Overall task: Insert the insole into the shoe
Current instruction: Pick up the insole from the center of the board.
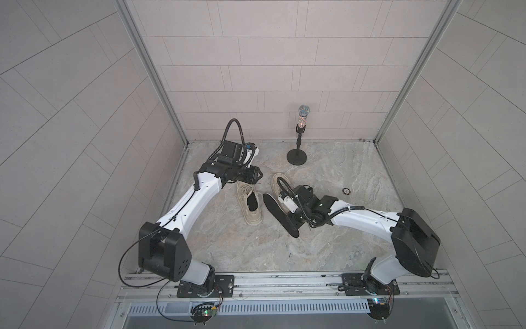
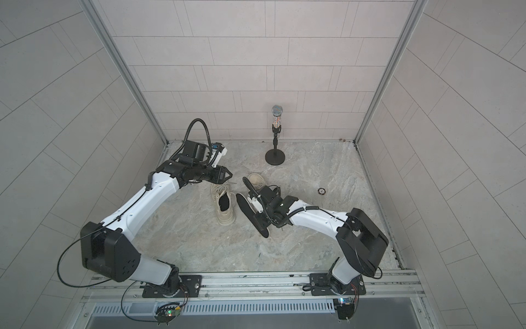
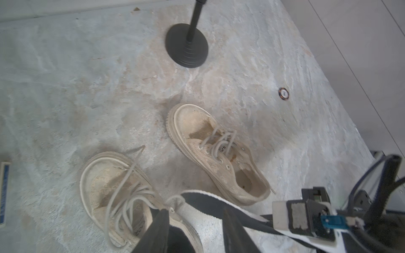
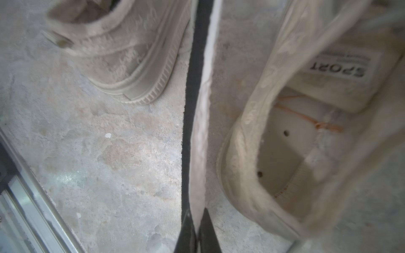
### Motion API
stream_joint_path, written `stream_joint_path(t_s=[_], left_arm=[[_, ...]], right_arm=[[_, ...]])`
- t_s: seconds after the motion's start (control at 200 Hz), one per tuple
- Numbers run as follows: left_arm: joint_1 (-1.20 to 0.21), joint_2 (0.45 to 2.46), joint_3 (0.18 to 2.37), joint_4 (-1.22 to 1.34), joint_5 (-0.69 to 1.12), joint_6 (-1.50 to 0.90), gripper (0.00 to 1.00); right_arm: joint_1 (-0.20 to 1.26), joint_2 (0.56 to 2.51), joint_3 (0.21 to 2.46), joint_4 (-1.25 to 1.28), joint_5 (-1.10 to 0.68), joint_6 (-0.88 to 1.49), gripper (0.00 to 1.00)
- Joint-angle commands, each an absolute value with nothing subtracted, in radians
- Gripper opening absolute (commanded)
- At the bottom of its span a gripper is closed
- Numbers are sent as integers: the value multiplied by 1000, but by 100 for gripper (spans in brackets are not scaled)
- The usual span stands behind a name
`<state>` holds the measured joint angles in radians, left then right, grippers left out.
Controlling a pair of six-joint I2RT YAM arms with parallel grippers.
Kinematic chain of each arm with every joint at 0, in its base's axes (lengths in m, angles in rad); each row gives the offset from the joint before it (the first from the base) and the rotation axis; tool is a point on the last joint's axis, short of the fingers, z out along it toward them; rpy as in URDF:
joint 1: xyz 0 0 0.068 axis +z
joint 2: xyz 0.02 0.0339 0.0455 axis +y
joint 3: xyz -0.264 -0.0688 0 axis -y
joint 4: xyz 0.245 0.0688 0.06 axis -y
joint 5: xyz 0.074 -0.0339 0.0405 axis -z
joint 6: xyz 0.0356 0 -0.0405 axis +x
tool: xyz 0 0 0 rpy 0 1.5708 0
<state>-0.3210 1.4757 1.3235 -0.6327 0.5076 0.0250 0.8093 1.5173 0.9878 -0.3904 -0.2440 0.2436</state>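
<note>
Grasp step: the insole point(image 4: 198, 109) is pinched on edge by the right gripper point(image 4: 197, 215), between the empty shoe point(image 4: 241, 131) and the other shoe point(image 4: 131, 54). The left gripper point(image 3: 195, 211) is spread, holding nothing. Next, the toe end should be tipped into the empty opening.

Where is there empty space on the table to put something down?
The biggest bare patch runs from the near shoe and the insole to the front rail. Another lies between the microphone stand, the small disc and the side wall. The middle is crowded: near shoe, far shoe, insole and the right gripper pinching it sit close.
</note>
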Motion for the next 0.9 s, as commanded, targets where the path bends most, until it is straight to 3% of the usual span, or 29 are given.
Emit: stream_joint_path(t_s=[0.0,0.4,0.896], left_arm=[[-316,1450,1317,-739,667,292,49],[-224,1494,1336,-839,973,563,56],[-230,1485,1276,-793,1004,584,55]], right_arm=[[808,1415,1032,-533,-256,173,0],[747,1255,1041,-656,-319,52,0],[744,1257,1112,-643,-435,66,0]])
